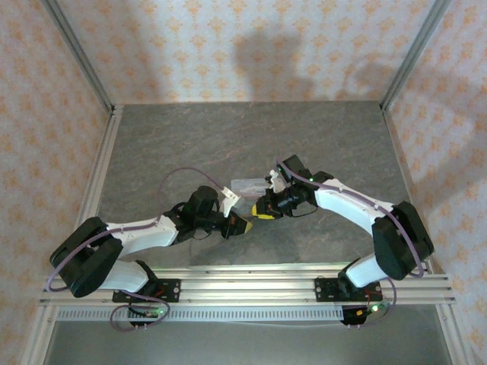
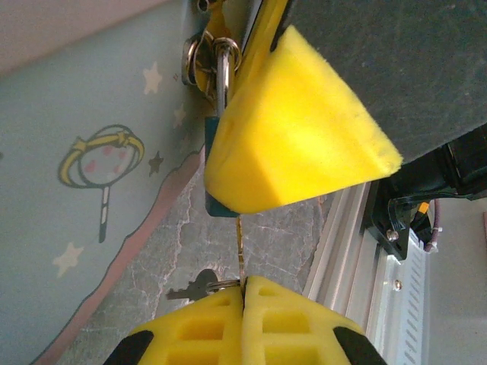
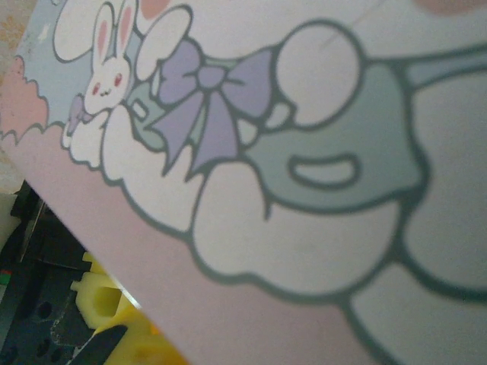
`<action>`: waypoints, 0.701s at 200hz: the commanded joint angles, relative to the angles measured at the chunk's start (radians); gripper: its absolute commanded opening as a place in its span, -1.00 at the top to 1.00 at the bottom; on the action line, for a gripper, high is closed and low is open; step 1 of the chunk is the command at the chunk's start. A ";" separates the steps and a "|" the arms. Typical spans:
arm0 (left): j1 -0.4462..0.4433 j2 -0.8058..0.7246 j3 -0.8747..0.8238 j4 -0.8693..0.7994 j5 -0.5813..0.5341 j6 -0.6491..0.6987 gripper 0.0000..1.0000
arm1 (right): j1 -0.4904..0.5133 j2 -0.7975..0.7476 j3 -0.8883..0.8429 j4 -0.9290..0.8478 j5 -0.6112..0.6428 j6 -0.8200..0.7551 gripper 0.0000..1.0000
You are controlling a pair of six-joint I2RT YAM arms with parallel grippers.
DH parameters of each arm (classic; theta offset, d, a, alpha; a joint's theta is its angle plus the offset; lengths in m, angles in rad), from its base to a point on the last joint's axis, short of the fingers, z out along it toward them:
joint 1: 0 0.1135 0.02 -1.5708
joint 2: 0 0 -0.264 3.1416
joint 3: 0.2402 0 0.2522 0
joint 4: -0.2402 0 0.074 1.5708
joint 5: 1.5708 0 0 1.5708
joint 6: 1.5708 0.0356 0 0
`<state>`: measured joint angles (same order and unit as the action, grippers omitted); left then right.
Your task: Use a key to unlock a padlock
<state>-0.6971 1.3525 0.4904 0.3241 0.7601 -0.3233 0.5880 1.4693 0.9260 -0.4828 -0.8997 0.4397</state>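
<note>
The dark-blue padlock (image 2: pixel 216 204) hangs by its thin shackle (image 2: pixel 221 72) from a ring at the edge of the pale-blue tin (image 2: pixel 76 152). A yellow finger (image 2: pixel 297 129) of my right gripper (image 1: pixel 265 209) covers most of the lock body, and the gripper is shut on it. My left gripper (image 2: pixel 245 285) is shut on the key (image 2: pixel 241 251), seen edge-on as a thin brass blade. The blade runs straight up to the lock's underside. From above, both grippers meet just in front of the tin (image 1: pixel 247 185), with my left gripper (image 1: pixel 242 225) below and left of the right one.
A second key (image 2: pixel 190 289) dangles on a ring beside my left fingers. In the right wrist view the tin's cartoon lid (image 3: pixel 304 228) sits very close to the camera. The aluminium rail (image 1: pixel 243 285) runs along the near table edge. Patterned walls enclose the table.
</note>
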 commanded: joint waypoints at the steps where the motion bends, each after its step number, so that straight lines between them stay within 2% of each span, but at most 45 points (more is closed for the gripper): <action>1: 0.016 0.016 0.035 -0.009 0.022 -0.006 1.00 | -0.001 0.006 0.018 -0.022 -0.053 -0.034 1.00; 140: 0.022 -0.014 0.025 0.038 0.019 -0.054 1.00 | 0.000 0.016 0.008 -0.032 -0.067 -0.072 1.00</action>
<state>-0.6853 1.3701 0.5037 0.3256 0.7784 -0.3679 0.5880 1.4746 0.9260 -0.4938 -0.9180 0.4015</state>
